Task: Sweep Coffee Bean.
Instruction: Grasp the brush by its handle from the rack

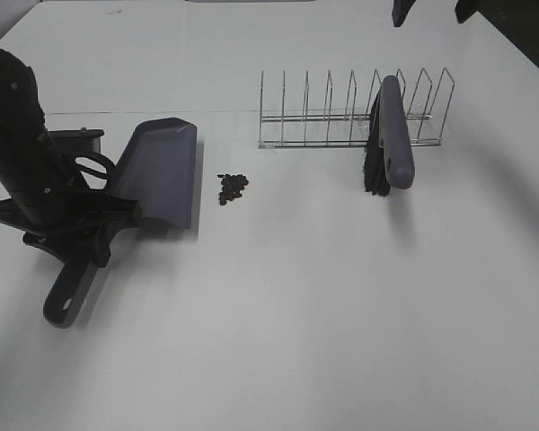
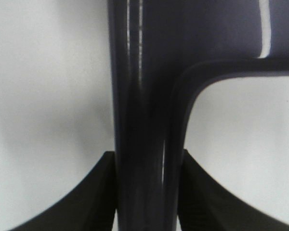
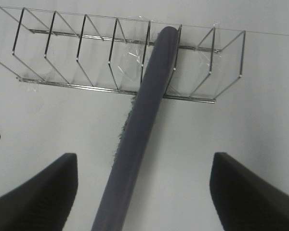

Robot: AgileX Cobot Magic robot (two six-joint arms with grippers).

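Coffee bean (image 1: pixel 233 187) beside dustpan (image 1: pixel 162 166), handle part-hidden in grip of L end effector (image 2: pixel 147 192); R end effector (image 3: pixel 144 192) agape over brush (image 3: pixel 144 106).

Your left arm (image 1: pixel 27 171): bulky, matte black, with a ring-shaped bracket (image 1: pixel 94 166) by the wrist. Left gripper (image 2: pixel 147 154) fingers (image 2: pixel 94 197) and right gripper (image 3: pixel 144 156) fingers (image 3: pixel 33 197): plain black wedges with curved edges.
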